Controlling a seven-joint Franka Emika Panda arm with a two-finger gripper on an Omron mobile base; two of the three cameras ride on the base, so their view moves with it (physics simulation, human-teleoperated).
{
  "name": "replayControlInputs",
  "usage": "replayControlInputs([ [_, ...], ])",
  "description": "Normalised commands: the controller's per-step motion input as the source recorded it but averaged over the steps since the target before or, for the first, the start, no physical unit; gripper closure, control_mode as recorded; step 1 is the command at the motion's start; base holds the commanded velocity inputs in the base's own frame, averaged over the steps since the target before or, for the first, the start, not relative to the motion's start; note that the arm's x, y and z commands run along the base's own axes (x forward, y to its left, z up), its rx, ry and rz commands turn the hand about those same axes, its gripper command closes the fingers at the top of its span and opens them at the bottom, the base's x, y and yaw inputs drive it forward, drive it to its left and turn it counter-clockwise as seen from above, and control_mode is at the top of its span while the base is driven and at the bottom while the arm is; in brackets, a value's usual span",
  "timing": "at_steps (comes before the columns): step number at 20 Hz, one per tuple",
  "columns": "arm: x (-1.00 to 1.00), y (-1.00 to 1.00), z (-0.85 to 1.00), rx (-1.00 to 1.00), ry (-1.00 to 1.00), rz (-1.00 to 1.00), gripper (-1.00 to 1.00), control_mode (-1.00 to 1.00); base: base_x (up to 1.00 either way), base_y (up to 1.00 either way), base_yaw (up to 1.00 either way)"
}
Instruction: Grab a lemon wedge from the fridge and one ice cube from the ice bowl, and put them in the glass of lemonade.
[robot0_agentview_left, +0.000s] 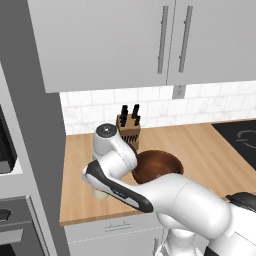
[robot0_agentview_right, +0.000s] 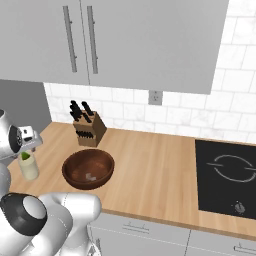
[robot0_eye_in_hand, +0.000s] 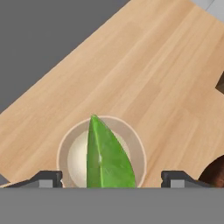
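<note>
Hovering wide open over the glass of lemonade (robot0_eye_in_hand: 101, 153), pincer (robot0_eye_in_hand: 111, 178) fingertips clear of the lemon wedge (robot0_eye_in_hand: 107, 158).

On the surface (robot0_agentview_right: 150, 165) I see the glass of lemonade (robot0_agentview_right: 29, 166) at the left end, with the ice bowl (robot0_agentview_right: 88, 169) just to its right and the knife block (robot0_agentview_right: 88, 129) behind the bowl by the wall. The lemon wedge (robot0_eye_in_hand: 105, 157) sits over the glass mouth, between my hand's (robot0_eye_in_hand: 111, 178) spread fingertips. The cooktop (robot0_agentview_right: 227, 177) lies far right.
</note>
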Motion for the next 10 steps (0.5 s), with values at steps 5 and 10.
replayControlInputs([
  [5,0.0,0.0,0.0,0.0,0.0,0.0,-1.0,-1.0,0.0,0.0,0.0],
  [10,-0.04,0.0,0.01,0.0,0.0,0.0,-1.0,-1.0,0.0,0.0,0.0],
])
